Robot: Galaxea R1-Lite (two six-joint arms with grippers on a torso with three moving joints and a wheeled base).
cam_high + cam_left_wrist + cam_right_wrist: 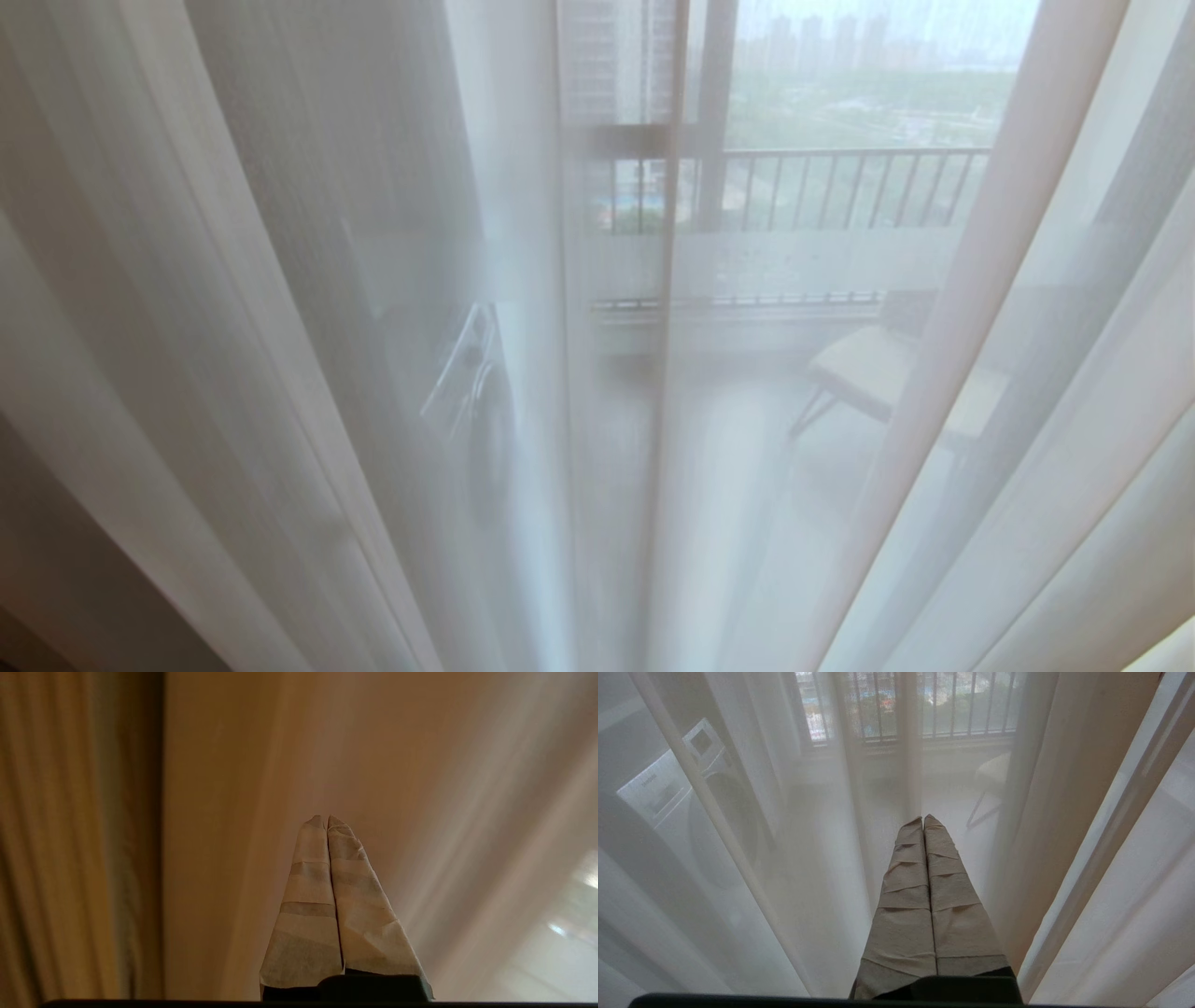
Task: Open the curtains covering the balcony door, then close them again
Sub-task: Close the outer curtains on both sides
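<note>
Left wrist view shows the left gripper (pixel 325 819) with its two taped fingers pressed together and holding nothing. It points at a plain, smooth stretch of the curtains (pixel 289 756), and a darker beige pleated panel (pixel 51 835) hangs off to one side. It looks close to the cloth, but I cannot tell if the tip touches it. In the head view no arm shows at all. The thin white sheers (pixel 308 308) fill the whole picture and hang in long folds that run up and down. Near the middle, two edges seem to meet in a long line (pixel 665 392), and I think that is where the sheers part. To open them, a hand has to get to that line and push the cloth sideways. Through the cloth I can see a railing (pixel 840 191), a chair (pixel 873 369) and a washing machine (pixel 471 392), all foggy. The frame of the balcony door is hard to make out. In the right wrist view the right gripper (pixel 923 820) is also pressed together and empty. It points straight at that middle line (pixel 909 765), so I judge the right arm better lined up with the gap. The tops and bottoms of the curtains are cut off.
</note>
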